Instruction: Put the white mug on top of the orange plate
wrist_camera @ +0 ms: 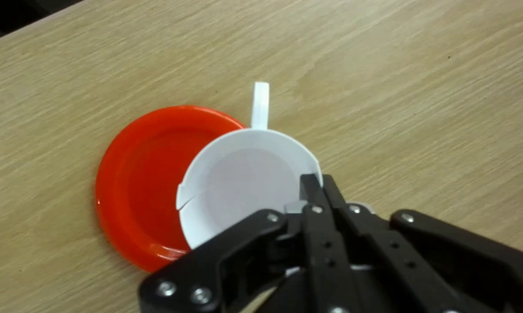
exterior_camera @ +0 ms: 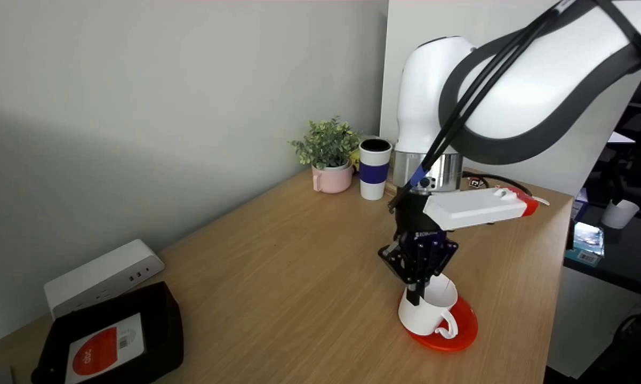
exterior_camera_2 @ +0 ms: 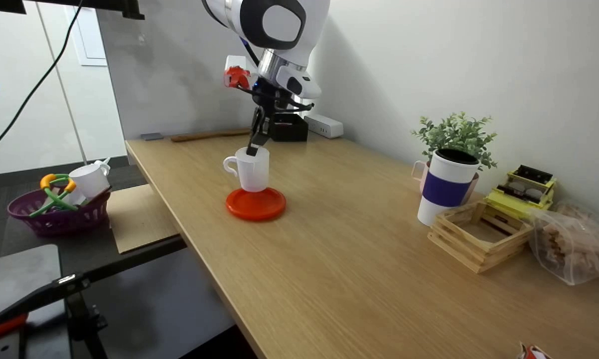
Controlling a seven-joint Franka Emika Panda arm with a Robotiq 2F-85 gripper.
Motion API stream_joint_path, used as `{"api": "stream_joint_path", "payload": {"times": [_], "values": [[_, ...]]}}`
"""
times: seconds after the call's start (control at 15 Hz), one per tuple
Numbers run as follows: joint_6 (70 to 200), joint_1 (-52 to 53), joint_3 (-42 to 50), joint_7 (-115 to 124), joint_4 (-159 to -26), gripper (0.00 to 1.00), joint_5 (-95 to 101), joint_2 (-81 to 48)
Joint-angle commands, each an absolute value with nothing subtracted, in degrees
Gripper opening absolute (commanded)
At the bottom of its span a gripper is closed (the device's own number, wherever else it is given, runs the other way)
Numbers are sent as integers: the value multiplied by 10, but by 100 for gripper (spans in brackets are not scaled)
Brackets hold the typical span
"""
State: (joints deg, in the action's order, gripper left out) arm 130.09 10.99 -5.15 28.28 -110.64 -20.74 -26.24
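Mug [wrist_camera: 248, 187] pinched by its wall, off centre over the orange plate [wrist_camera: 139, 182]

Held item: white, mouth up, close to upright. Fingers [wrist_camera: 310, 187] of the gripper [wrist_camera: 321, 181] clamp its wall at the rim, one inside the mug, one outside. In the wrist view the handle [wrist_camera: 260, 104] sits ahead of the fingertips, and a jagged line marks the rim across from them.

Orange plate lies flat on the table [exterior_camera_2: 329, 259], lower than the fingertips. In the wrist view the mug covers the side of the plate nearest the fingers; the rest of the plate reaches out to the left of the fingers. Whether the mug's base touches the plate cannot be told.

Above the fingers: a white case [exterior_camera: 470, 209] with a red end, seen in both exterior views.

Well apart from the fingers: a tumbler [exterior_camera_2: 446, 187] with a dark blue band, upright, near a plant [exterior_camera: 326, 143] in a pink pot [exterior_camera: 333, 180]. In an exterior view a wooden crate [exterior_camera_2: 458, 241] stands near the tumbler, farther out from the fingers, a clear bag [exterior_camera_2: 573, 244] just beside it.

Well apart from the fingers on another side: a black box [exterior_camera: 167, 336], a white power strip [exterior_camera: 104, 277] just beside it.
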Motion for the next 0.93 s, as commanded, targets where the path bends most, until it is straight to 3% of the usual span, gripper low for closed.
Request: {"api": "stream_joint_path", "payload": {"times": [0.0, 0.87], "values": [[1337, 91, -61, 256, -1156, 0, -249, -233], [1364, 101, -54, 333, -1254, 0, -288, -161]]}}
